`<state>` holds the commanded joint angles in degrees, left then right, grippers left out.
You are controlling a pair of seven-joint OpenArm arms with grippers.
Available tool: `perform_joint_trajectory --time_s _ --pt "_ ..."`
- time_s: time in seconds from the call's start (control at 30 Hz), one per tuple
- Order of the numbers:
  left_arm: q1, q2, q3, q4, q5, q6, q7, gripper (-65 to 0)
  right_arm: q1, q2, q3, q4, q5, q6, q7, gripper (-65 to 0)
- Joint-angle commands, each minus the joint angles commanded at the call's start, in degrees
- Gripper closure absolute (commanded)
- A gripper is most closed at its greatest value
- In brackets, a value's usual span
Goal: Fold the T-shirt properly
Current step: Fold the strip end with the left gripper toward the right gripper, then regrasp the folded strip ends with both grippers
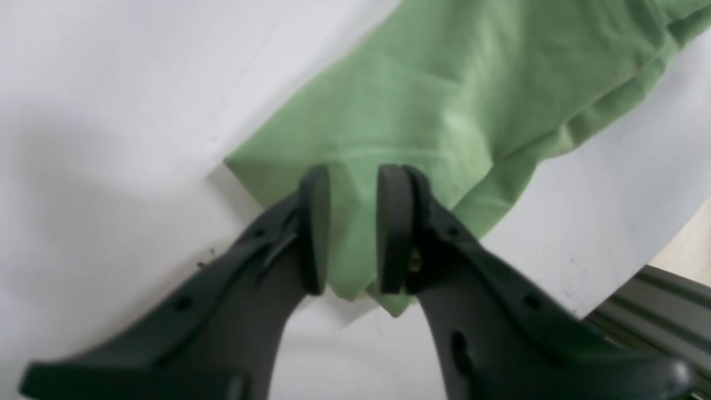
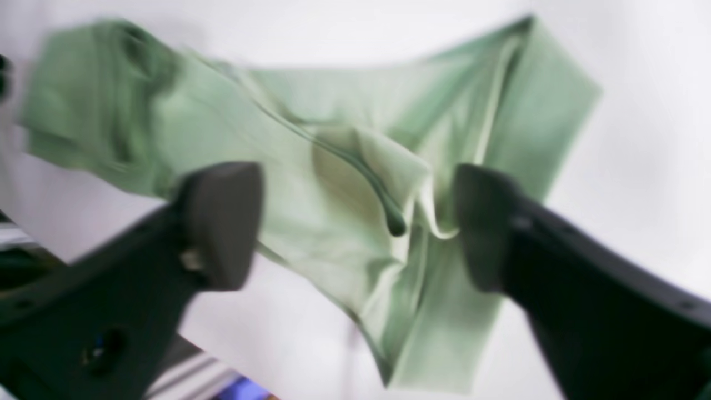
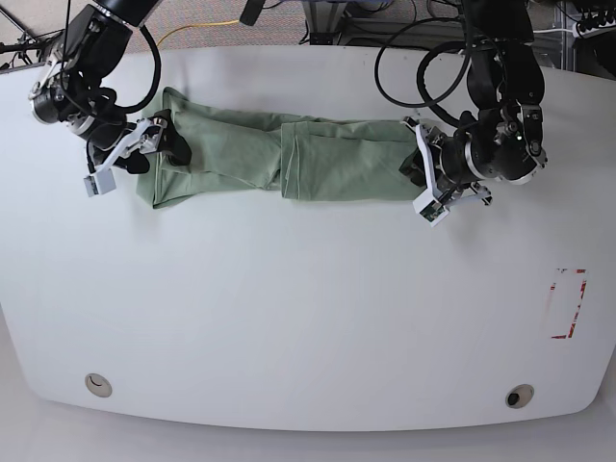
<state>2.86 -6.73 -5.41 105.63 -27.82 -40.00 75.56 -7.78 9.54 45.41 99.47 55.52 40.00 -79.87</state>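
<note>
**Figure: Long strip of shirt held at neither end, ready for the crosswise fold**

To fold well, both ends should lift together, level and taut, so the layers stay stacked. The left gripper (image 1: 351, 230) has its jaws narrowed over a corner of the T-shirt (image 3: 279, 159), cloth lying flat beneath the pads. The right gripper (image 2: 355, 225) stands with jaws wide apart over bunched fabric, holding nothing; it is blurred, so contact is uncertain. The T-shirt lies as a pale green band across the upper centre of the base view on the white desk (image 3: 308, 318), wrinkled at its left end, smoother at the right.
</note>
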Motion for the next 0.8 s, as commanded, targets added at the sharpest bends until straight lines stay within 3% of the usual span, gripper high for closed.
perform_joint_trajectory --time_s 0.17,0.43,0.6,0.8 --pt "0.9 -1.1 -0.3 -3.9 0.0 0.0 -1.5 -6.9 2.4 3.3 4.4 -9.7 2.0 0.00 -0.1 -65.0" --pt "1.2 -1.1 -0.1 -5.9 0.0 0.0 -2.9 -6.9 5.1 6.7 5.0 -17.8 2.1 0.00 -0.1 -65.0" --pt "1.3 -1.0 -0.1 -5.9 0.0 0.0 -2.9 -6.9 5.4 6.6 4.7 -22.6 1.8 0.00 -0.1 -65.0" --pt "1.2 -1.0 -0.1 -5.9 0.0 0.0 -3.0 -7.1 4.6 3.3 1.4 -20.8 2.0 0.00 0.4 -65.0"
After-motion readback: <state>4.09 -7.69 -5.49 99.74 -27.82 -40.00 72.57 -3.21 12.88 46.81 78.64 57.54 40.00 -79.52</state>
